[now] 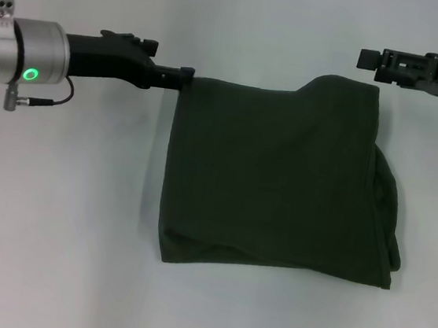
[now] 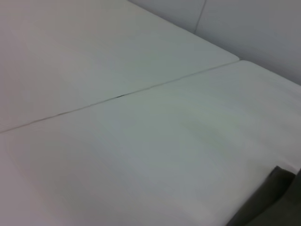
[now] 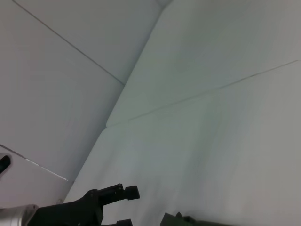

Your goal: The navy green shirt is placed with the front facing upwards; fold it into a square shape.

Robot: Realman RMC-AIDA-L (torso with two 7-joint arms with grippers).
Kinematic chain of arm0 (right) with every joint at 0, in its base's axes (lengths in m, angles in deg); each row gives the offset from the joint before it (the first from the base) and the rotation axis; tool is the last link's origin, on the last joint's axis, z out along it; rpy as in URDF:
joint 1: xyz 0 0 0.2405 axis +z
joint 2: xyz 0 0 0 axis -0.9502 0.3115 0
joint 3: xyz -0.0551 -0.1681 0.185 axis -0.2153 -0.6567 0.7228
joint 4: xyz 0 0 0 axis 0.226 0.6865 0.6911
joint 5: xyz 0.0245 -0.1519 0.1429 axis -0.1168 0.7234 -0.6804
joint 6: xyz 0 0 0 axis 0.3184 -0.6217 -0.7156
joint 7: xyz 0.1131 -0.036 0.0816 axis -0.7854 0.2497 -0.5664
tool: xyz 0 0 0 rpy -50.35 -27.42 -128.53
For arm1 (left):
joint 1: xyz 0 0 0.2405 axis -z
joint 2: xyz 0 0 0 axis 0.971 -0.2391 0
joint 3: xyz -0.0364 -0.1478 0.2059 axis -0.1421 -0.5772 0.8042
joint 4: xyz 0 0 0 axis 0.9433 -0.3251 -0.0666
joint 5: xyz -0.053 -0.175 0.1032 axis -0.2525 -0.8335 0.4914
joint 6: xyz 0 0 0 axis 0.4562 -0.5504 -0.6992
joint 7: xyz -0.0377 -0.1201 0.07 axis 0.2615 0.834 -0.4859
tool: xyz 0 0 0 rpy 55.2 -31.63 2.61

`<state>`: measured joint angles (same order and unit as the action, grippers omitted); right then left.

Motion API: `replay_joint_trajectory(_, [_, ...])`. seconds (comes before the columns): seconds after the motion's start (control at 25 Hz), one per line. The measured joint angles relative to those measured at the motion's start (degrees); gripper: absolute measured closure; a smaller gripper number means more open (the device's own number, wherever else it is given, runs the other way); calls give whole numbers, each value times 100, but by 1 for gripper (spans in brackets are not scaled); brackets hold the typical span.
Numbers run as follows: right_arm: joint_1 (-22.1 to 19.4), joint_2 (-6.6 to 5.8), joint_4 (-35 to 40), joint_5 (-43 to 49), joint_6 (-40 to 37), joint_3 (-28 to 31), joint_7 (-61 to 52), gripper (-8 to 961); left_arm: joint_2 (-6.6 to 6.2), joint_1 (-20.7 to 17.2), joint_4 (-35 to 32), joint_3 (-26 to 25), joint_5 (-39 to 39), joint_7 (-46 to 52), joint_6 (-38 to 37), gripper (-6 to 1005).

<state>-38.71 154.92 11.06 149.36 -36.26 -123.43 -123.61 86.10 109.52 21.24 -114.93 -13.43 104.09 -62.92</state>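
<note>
You see the navy green shirt (image 1: 280,179) on the tabletop (image 1: 61,225) already nearly square, left claw (image 1: 186,78) open at its far-left corner, right claw (image 1: 367,59) spread beside its far-right corner, only tidying seemingly left.

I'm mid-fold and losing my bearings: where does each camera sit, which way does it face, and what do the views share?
Head view: high, looking down on the folded navy green shirt on the white table; left gripper at its far-left corner, right gripper beyond its far-right corner.
Left wrist view: on the left arm, facing across the table; no robot parts visible.
Right wrist view: on the right arm, facing across the table to the left gripper.
Shared: table and shirt edge.
</note>
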Motion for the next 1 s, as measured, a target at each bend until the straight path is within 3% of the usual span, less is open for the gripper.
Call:
replay_joint_trajectory(0.36, [-1, 42, -21, 0, -43, 2, 4, 37, 75, 234, 17, 311, 309, 35, 44, 92])
replay_joint_trajectory(0.84, [253, 503, -26, 0, -72, -246, 275, 38, 122, 233, 59, 315, 317, 5, 88, 92])
replay_joint_trajectory(1.0, [280, 603, -58, 0, 97, -495, 277, 37, 129, 232, 66, 315, 308, 3, 88, 92])
